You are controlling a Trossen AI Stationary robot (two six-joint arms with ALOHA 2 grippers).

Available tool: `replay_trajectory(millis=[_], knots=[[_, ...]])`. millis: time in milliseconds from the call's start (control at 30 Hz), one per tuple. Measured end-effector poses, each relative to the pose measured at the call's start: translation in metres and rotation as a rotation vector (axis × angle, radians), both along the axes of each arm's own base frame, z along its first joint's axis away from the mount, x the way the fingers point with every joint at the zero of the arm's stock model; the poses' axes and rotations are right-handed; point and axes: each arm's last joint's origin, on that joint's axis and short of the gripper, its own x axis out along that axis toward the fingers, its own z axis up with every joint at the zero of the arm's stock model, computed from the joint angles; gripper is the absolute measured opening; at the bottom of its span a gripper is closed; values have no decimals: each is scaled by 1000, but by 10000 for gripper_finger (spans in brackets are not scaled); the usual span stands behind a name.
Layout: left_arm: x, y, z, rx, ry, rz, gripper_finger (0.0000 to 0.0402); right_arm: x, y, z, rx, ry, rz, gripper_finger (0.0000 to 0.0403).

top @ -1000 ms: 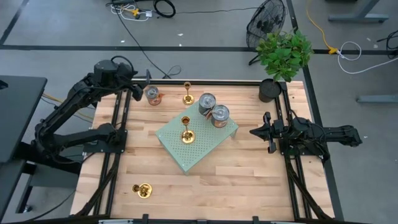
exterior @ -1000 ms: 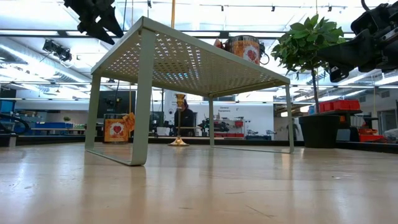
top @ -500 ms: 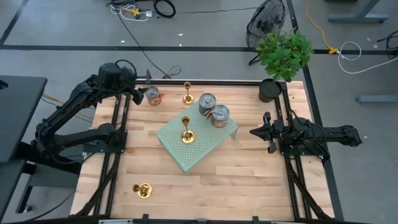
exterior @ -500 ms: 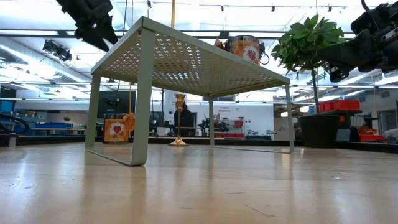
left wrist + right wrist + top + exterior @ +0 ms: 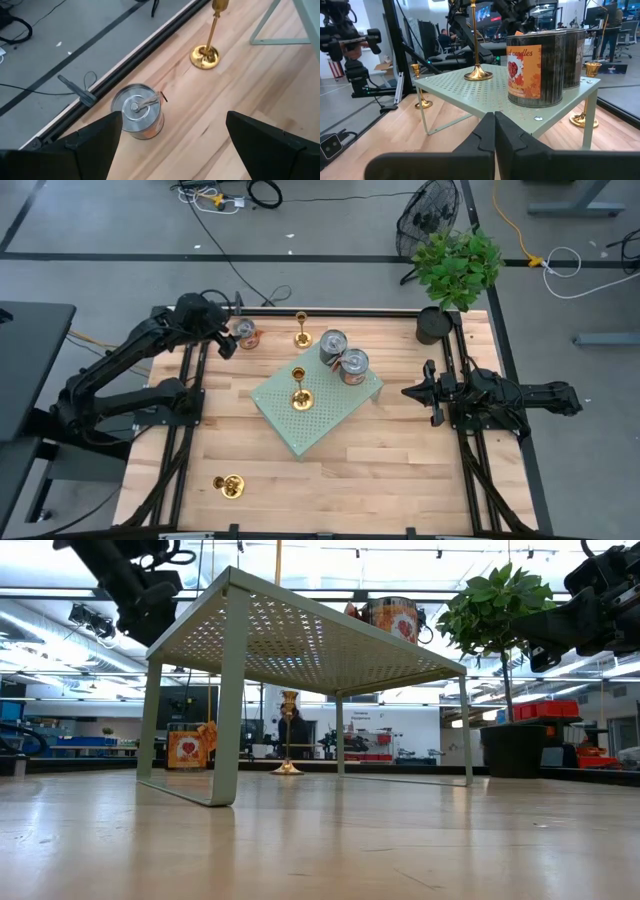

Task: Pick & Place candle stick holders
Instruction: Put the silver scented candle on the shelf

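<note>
Tabletop's far edge — candle stick holder [image 5: 206,51] beyond spread left gripper [image 5: 172,137].

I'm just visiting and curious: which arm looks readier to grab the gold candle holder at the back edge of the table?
Probably the left. The left gripper is open and sits at the back edge beside a tin can, with that candle holder just past it. The right gripper is shut and waits at the right side, farther away.

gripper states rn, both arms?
left gripper: open, empty, above the lone can.
right gripper: shut, empty, beside the green shelf.
</note>
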Motion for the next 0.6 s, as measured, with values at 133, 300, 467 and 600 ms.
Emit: replay_trajectory(millis=[133,300,467,600], knots=[[1,1,-5,-9,9,0,367,0,0,0,0,0,0,3],[2,2,-8,-14,14,1,367,0,0,0,0,0,0,3],[7,7,-13,-60,19,18,367,0,0,0,0,0,0,3],[13,12,-20,-101,38,27,367,0,0,0,0,0,0,3]])
